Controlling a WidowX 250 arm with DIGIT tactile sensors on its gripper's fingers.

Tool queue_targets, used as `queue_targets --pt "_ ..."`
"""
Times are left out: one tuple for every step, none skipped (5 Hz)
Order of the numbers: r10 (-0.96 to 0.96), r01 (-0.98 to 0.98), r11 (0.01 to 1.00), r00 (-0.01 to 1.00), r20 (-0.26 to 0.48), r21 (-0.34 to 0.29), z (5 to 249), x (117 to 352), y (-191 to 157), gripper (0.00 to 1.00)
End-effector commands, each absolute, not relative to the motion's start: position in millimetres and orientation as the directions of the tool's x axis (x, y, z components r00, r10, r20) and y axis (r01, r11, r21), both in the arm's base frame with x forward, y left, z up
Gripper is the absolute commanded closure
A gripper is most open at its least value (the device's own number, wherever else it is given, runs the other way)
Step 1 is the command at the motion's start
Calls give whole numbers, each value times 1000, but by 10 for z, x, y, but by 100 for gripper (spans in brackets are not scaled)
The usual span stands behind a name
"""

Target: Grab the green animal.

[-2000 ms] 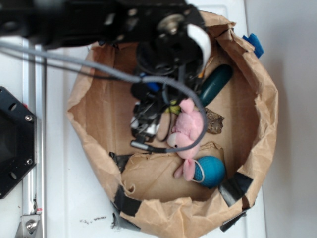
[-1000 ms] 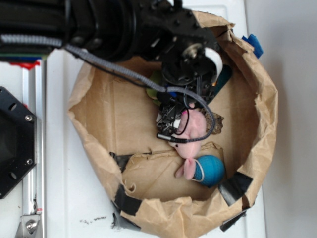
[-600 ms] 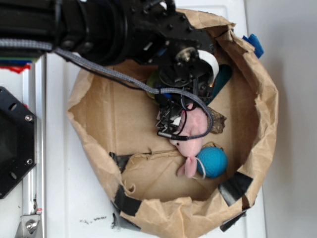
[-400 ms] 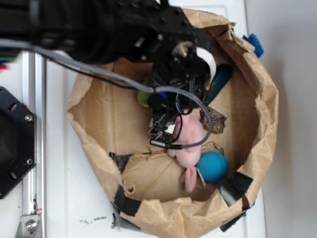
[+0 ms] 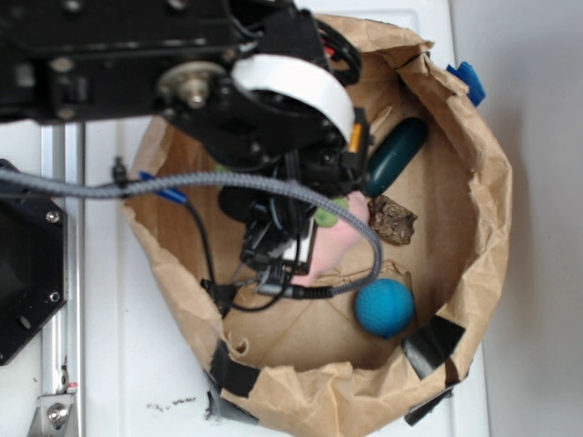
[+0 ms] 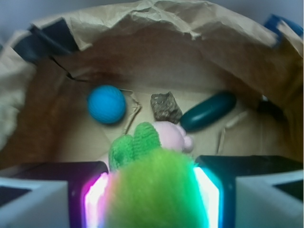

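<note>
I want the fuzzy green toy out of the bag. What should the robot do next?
Probably lift straight up. The wrist view shows the green toy filling the gap between the jaws of the gripper, apparently gripped, above the pink toy.

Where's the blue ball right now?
In the exterior view, the blue ball lies on the paper bag's floor at lower right, just right of the pink plush and below the brown rock.

A white tabletop point(image 5: 137, 364) spans the exterior view, with a plain pale grey surface point(image 5: 537, 218) along its right side, possibly a wall. A silver metal rail point(image 5: 62, 300) runs down the left beside a black mounting plate point(image 5: 23, 273). Dark specks point(image 5: 171, 402) dot the table's near edge. Lighting is even, soft.
</note>
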State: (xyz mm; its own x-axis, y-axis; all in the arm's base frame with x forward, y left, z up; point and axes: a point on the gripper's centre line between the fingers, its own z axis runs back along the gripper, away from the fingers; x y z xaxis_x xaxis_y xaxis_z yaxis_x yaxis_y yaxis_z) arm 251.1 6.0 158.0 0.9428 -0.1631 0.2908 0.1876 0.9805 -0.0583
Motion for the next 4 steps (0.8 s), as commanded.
queue_targets --pt "109 -87 990 971 214 -108 1988 2604 -28 100" --pt "165 -146 982 971 174 -121 1998 2595 -33 100" --pt "197 -182 979 959 204 -90 2000 2580 -46 100" --pt "181 -166 983 959 219 -84 1974 2578 -32 100"
